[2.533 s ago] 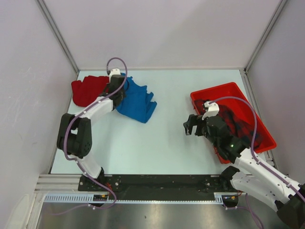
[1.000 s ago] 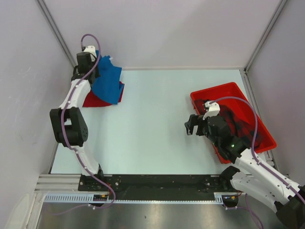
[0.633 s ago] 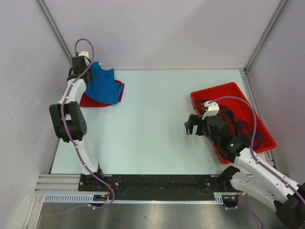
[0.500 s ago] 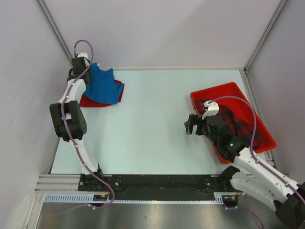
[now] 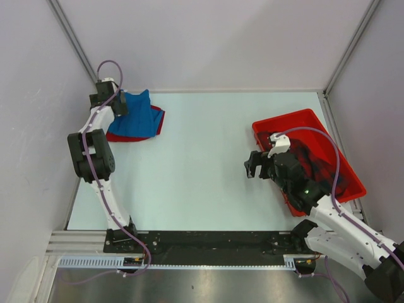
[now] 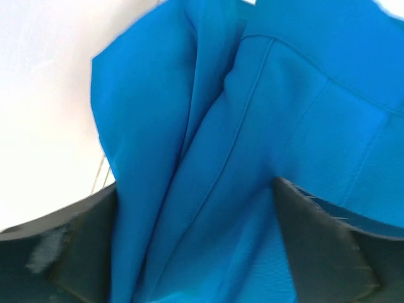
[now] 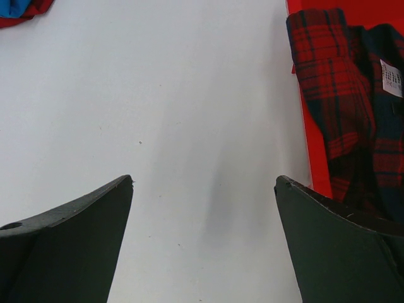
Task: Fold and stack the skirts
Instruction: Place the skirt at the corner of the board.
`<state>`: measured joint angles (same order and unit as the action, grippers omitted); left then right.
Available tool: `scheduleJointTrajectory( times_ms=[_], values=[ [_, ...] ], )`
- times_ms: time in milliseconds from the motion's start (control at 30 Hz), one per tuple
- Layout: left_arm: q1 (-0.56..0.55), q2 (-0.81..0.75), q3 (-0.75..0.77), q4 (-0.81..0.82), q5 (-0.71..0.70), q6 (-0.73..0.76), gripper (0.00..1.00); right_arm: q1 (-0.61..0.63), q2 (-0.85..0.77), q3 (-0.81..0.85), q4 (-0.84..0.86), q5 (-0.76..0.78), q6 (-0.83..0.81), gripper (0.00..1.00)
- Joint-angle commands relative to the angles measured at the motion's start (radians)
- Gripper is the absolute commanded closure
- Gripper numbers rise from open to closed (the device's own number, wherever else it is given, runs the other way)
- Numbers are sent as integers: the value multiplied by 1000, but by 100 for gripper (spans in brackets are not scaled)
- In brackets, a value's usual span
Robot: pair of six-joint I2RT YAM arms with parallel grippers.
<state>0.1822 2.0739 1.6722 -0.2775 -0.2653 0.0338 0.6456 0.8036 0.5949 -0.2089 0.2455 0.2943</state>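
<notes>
Pale-green bench (image 5: 202,189) is shown from above with both arms over it. Nearest, the right claw (image 5: 254,168) is held above the bench with its jaws wide apart and nothing between them. The plaid skirt (image 5: 315,165) is seen to that claw's right and a little beyond. It is crumpled inside the red tray (image 5: 297,121), just past the tray's near-left wall. From the wrist camera it is caught only at the right edge, outside the claw's right jaw. Its long axis is judged to run with the tray's, from far left to near right. The coming reach is therefore expected to turn on a swing rightward over that wall, and the right arm is by far the nearer for it. Farthest, in the far-left corner, the blue skirt (image 5: 136,113) is laid on the red skirt (image 5: 159,121), whose edge is shown at the right and near sides. The left claw (image 5: 117,106) is stretched out to the blue skirt's far-left edge. Its jaws are seen apart, with blue cloth bunched between them but seemingly not pinched.
</notes>
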Motion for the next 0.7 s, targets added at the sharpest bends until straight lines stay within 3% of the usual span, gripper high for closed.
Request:
scheduleJointTrajectory(
  times_ms=[0, 267, 367, 500, 533, 600, 667],
  values=[
    [3, -1, 52, -22, -98, 3, 0, -4, -24, 3, 20, 3, -9, 0],
    [0, -129, 161, -112, -161, -181, 0, -4, -49, 3, 14, 5, -1, 0],
    [-7, -213, 138, -100, -213, -265, 0, -4, -53, 3, 8, 5, 3, 0],
    [-10, -297, 51, -11, 21, -229, 0, -4, -55, 2, 6, -5, 3, 0],
    [-15, -316, 16, 27, 137, -213, 0, -4, -53, 2, 6, -3, 2, 0],
    [-44, -310, -6, 53, 166, -170, 0, -4, -53, 3, 6, -3, -1, 0],
    [-69, -278, 24, 25, 109, -143, 0, -4, -55, 3, 3, -3, -4, 0]
  ],
)
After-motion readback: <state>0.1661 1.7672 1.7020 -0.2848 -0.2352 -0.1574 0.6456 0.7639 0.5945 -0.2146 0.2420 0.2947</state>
